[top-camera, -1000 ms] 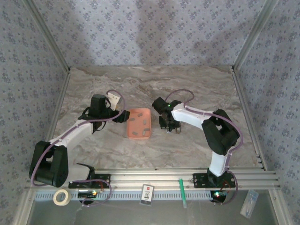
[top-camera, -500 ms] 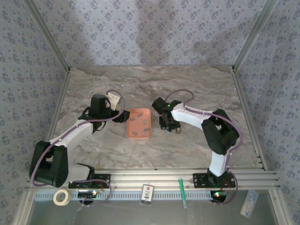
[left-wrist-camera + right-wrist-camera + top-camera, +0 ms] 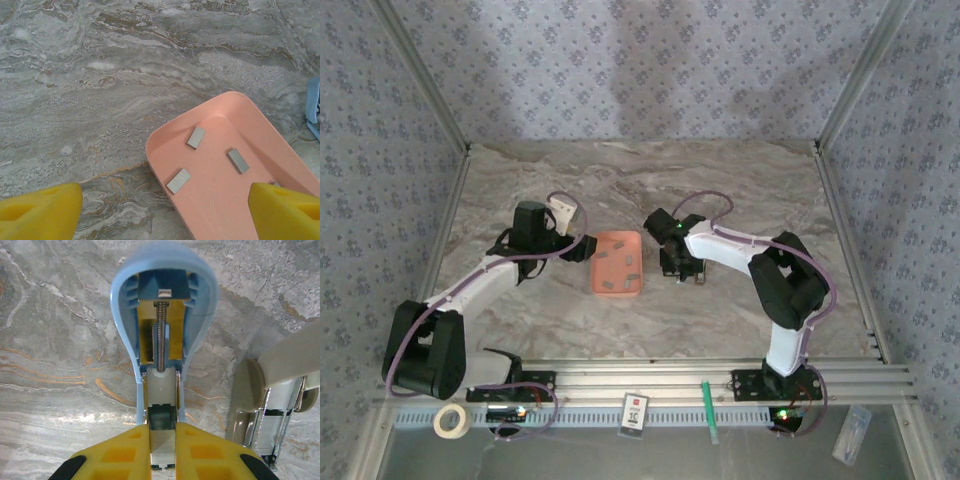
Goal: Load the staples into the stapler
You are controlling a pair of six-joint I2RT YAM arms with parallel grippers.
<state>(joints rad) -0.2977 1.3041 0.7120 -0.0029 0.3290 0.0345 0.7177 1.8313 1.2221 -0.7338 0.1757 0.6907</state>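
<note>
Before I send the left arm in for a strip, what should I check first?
1. Lid of the stapler flipped open, spring exposed: ok.
2. Right gripper shut on the stapler's near end: ok.
3. Left gripper open, nothing held: ok.
4. Staples lying loose and apart in the orange tray: ok.
5. Rail free of old staples: cannot tell.
</note>
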